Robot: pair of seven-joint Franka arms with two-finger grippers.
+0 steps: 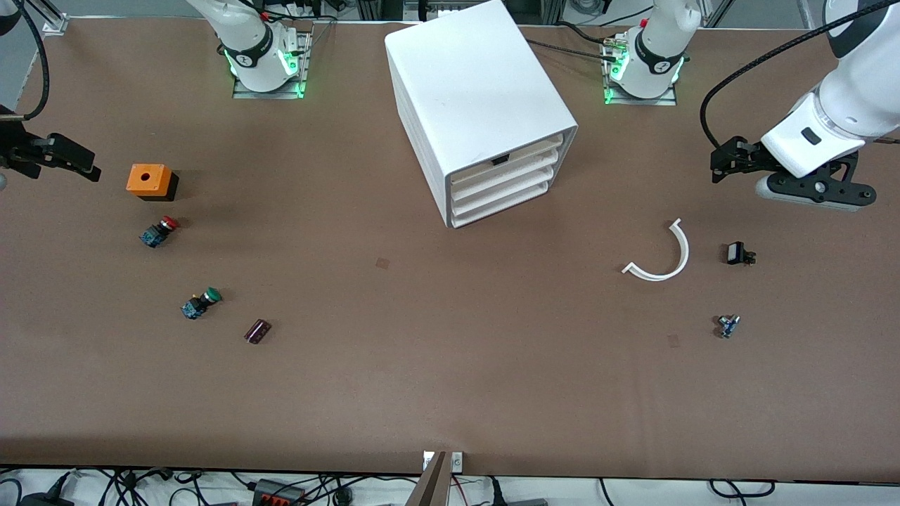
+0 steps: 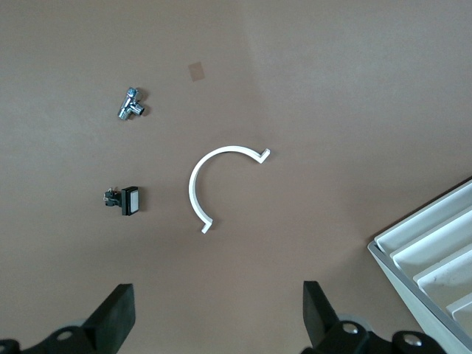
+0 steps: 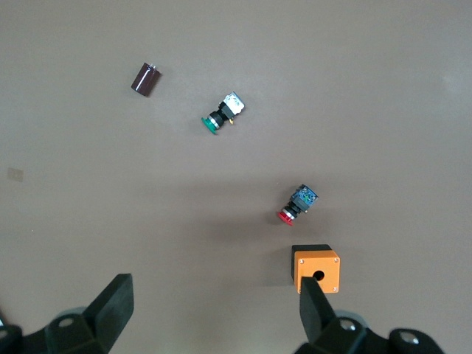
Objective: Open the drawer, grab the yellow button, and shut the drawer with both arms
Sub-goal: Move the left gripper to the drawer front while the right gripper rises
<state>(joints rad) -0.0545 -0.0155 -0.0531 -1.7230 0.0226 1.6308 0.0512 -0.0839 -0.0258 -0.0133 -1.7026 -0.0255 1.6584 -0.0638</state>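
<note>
One large white box-shaped plastic cabinet (image 1: 480, 105) stands between the two arm bases, holding four shallow white tray drawers stacked in its front. The uppermost drawer (image 1: 508, 160) is pushed in flush, its long edge running level across the cabinet front, which faces the front camera and angles toward the left arm's end of the table. No orange-yellow capped button shows in any view.

The left gripper (image 1: 724, 160) hangs over bare table at the left arm's end, fingers (image 2: 118, 313) spread wide apart and empty. Below it lie three things: one white curved plastic strip (image 2: 203, 184), one small black-and-white switch block (image 2: 125, 200) and one small metal fitting (image 2: 130, 104).

The right gripper (image 1: 67, 160) hovers at the right arm's end, fingers (image 3: 114, 302) likewise apart and empty. Near it are one orange square box with a round hole (image 3: 318, 269), one red-capped push button (image 3: 296, 204), one green-capped push button (image 3: 222, 114) and one dark maroon cylinder (image 3: 147, 79).
</note>
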